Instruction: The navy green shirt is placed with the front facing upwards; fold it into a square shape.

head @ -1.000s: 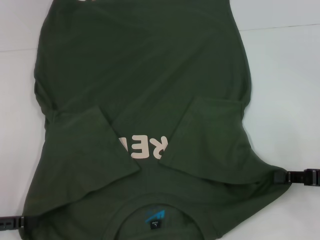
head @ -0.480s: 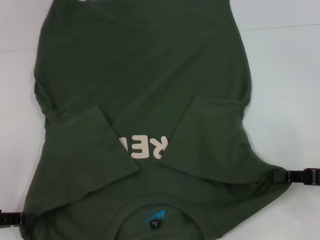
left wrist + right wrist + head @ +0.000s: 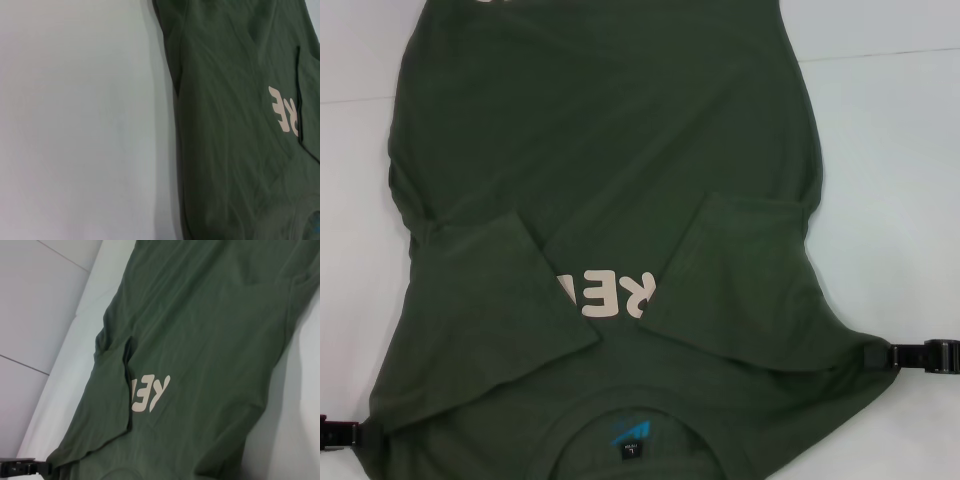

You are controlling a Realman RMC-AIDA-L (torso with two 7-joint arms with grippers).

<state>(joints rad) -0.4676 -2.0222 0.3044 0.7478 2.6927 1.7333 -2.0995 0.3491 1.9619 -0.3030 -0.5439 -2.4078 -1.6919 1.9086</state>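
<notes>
The navy green shirt (image 3: 600, 150) lies flat on the white table, front up, with its collar toward me and both short sleeves folded in over the chest. Pale lettering (image 3: 605, 292) shows between the sleeves, and the blue-and-black neck label (image 3: 630, 435) sits in the collar. My left gripper (image 3: 358, 433) is closing on the shirt's left shoulder corner at the lower left. At the shirt's right shoulder corner my right gripper (image 3: 872, 353) is shut. The right wrist view shows the shirt (image 3: 200, 315) and the left gripper (image 3: 47, 467) at its corner. In the left wrist view the shirt (image 3: 225, 125) and the white table show.
The white table (image 3: 890, 180) shows on both sides of the shirt, with a seam line running across it at the far side. The shirt's hem runs out of view at the far edge.
My left gripper has gone from wide open to nearly shut at the shoulder corner. The right gripper has barely shifted.
</notes>
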